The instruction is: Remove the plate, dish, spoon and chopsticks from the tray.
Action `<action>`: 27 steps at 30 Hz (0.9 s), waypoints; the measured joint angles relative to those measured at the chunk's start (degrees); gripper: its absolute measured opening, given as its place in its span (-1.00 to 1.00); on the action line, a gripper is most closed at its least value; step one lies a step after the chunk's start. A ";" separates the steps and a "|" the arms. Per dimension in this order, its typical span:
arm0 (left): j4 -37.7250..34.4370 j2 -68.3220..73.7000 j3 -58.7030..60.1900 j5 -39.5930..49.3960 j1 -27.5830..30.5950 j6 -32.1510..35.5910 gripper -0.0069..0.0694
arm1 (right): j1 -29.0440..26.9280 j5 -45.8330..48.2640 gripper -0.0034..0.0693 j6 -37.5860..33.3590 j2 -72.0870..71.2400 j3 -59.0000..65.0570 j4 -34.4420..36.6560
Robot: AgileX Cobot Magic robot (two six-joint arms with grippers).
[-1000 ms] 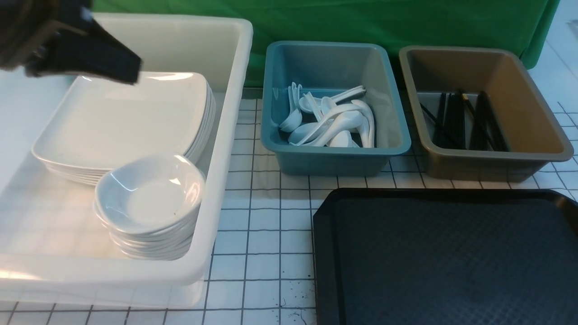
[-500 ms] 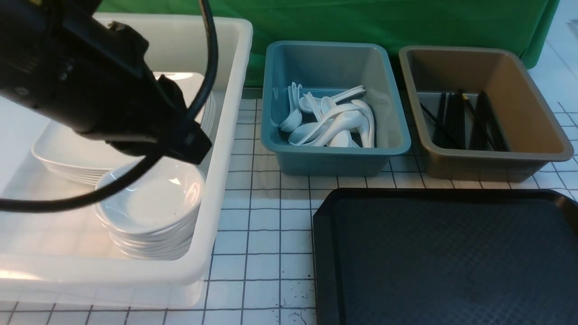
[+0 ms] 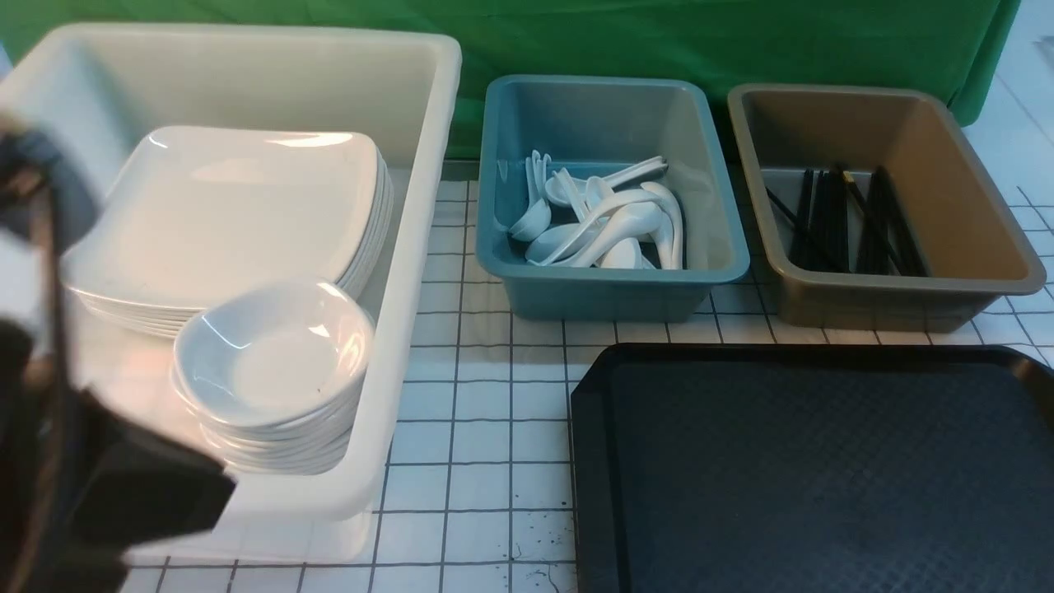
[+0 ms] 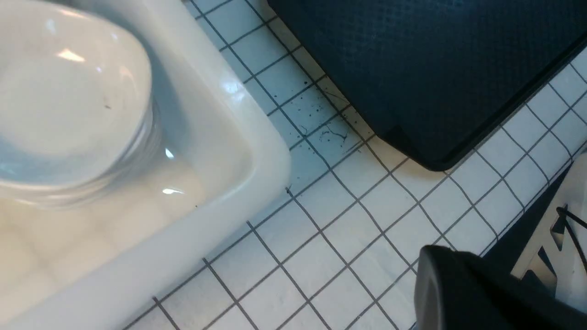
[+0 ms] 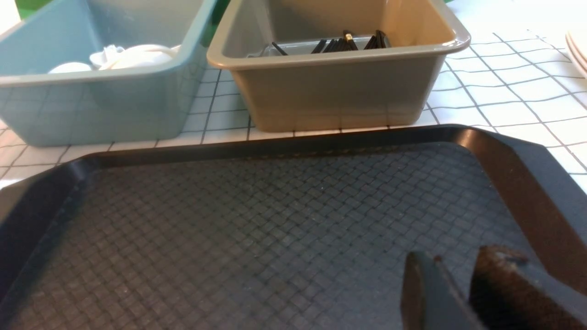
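The black tray lies at the front right with nothing on it. In the white tub, the plate tops a stack of square plates. In front of that stack, the dish tops a pile of small bowls. Several spoons lie in the blue bin and the chopsticks in the brown bin. My left gripper is a blurred dark shape at the tub's near left corner. In the left wrist view my left gripper is shut and empty over the gridded table. My right gripper hovers open and empty just above the tray.
The white tub fills the left side. The blue bin and the brown bin stand behind the tray. A gridded white cloth covers the table, with a green backdrop behind. The edge of more white plates shows in the right wrist view.
My left arm has swung from above the plates, past the pile of dishes, down to the tub's near left corner. Plates, dishes, bins and tray have not moved.
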 joint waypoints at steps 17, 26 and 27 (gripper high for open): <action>-6.64 -37.79 29.52 -38.32 0.00 -7.29 -0.82 | 0.00 0.00 -0.25 0.05 0.00 0.00 0.00; -7.00 -38.47 33.43 -41.42 0.00 -7.72 -0.81 | 0.00 0.00 -0.25 0.05 0.00 0.00 0.00; -7.07 -38.47 33.56 -41.67 0.00 -7.72 -0.81 | 0.00 0.00 -0.25 0.05 0.00 0.00 0.00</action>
